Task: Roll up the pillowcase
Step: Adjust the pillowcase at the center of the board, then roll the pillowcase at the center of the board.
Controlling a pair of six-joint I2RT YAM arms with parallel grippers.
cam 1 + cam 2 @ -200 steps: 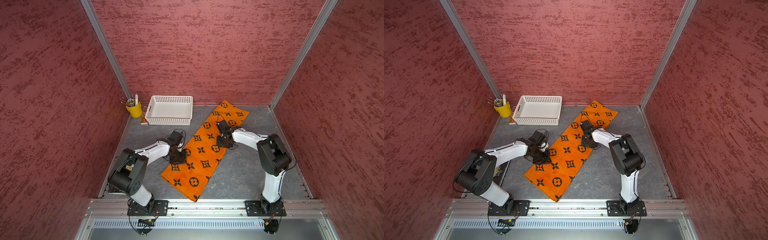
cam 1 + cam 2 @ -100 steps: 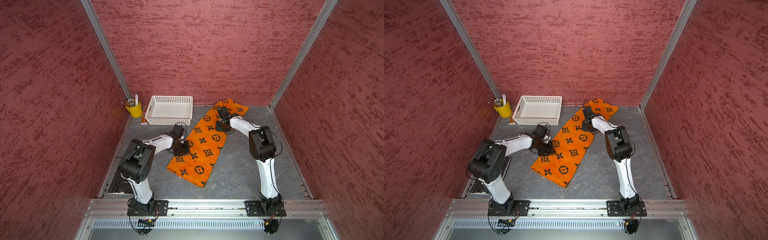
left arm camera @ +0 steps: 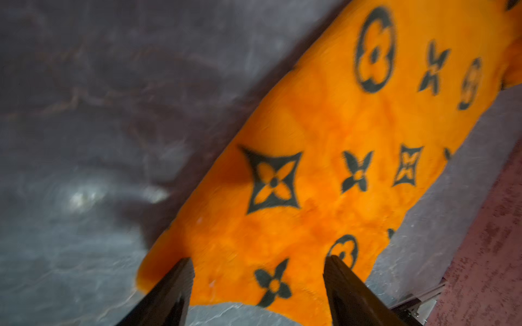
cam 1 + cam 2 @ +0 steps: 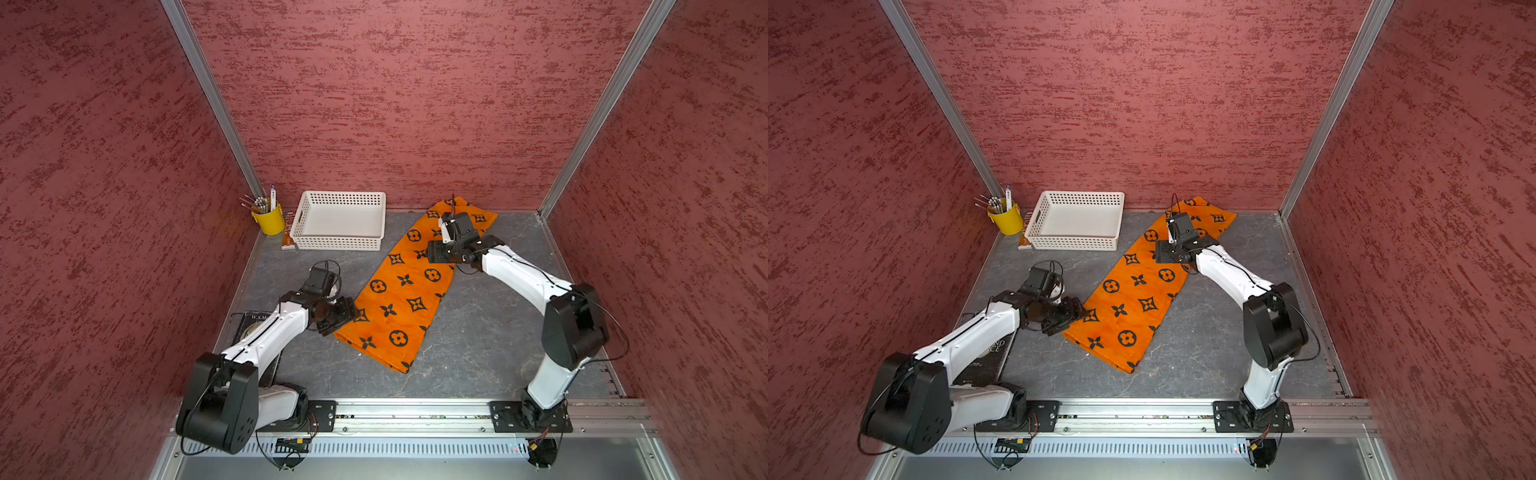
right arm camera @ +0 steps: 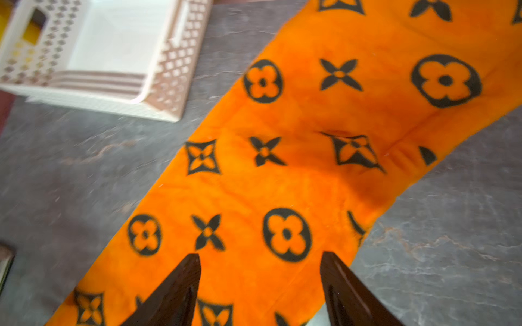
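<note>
Over pillowcase [image 4: 409,291], left hand [image 3: 258,262] and right hand [image 5: 260,258] gape.

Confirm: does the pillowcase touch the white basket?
No, in the right wrist view a strip of bare gray floor separates the white basket from the pillowcase.

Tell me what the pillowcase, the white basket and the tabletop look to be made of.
Pillowcase: soft plush or fleece-like fabric, matte. Its surface looks fuzzy and dimpled in the wrist views.
White basket: probably moulded plastic with a smooth finish, going by its rigid walls pierced in a regular lattice.
Tabletop: grey with pale veins, like slate or stone. It could equally be a printed laminate.
</note>
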